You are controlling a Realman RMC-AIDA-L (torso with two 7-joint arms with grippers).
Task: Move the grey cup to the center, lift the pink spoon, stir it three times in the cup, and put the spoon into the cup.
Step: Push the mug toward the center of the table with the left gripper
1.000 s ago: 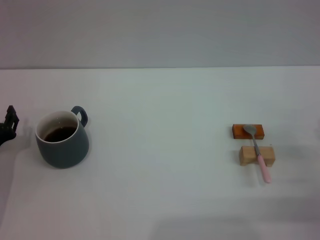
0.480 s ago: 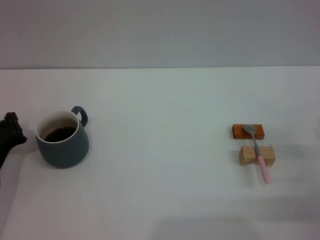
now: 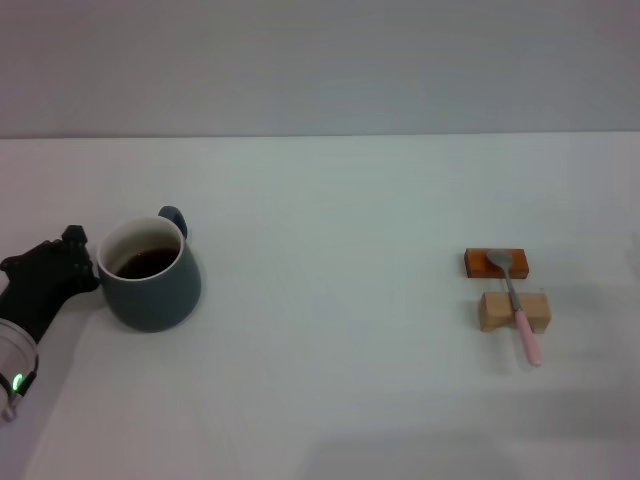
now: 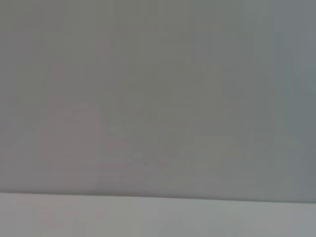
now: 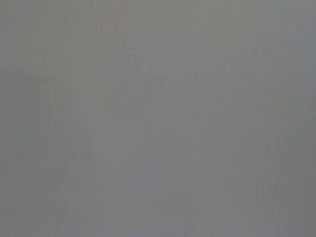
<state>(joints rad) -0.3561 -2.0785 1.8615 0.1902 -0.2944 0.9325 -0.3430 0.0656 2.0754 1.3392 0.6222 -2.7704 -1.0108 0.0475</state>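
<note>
The grey cup (image 3: 150, 272) stands upright on the white counter (image 3: 330, 400) near its left edge, about midway between the far and near edges, with dark liquid showing inside its white interior and its loop handle turned toward the far side. The left tool (image 3: 72, 262), black, is pressed up against the cup's left wall at rim height; how far it is open, and whether it has any hold on the cup, cannot be told from here. The pink spoon (image 3: 515, 303) lies well apart from the cup, toward the right edge of the counter, its metal bowl resting on an orange-brown block (image 3: 495, 263) and its neck crossing a pale wooden block (image 3: 514, 311), the pink handle pointing toward the near edge. The right tool appears in none of the views.
</note>
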